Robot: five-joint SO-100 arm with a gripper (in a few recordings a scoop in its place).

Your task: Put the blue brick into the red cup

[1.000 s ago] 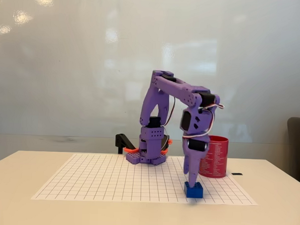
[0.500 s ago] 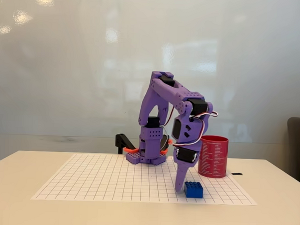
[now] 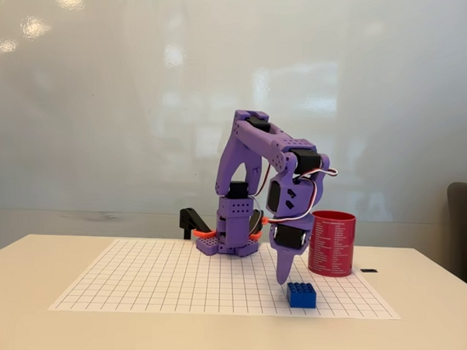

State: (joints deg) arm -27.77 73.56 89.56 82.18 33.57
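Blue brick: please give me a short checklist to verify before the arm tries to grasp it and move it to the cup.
1. Brick lies flat on the grid sheet, studs up: ok.
2. Gripper is over the brick: not ok, its tip hangs just left of the brick and above the sheet.
3. Fingers open for a grasp: cannot tell.
4. Brick is held: not ok, it lies free.
5. Cup upright: ok.
6. Cup inside is free: cannot tell.
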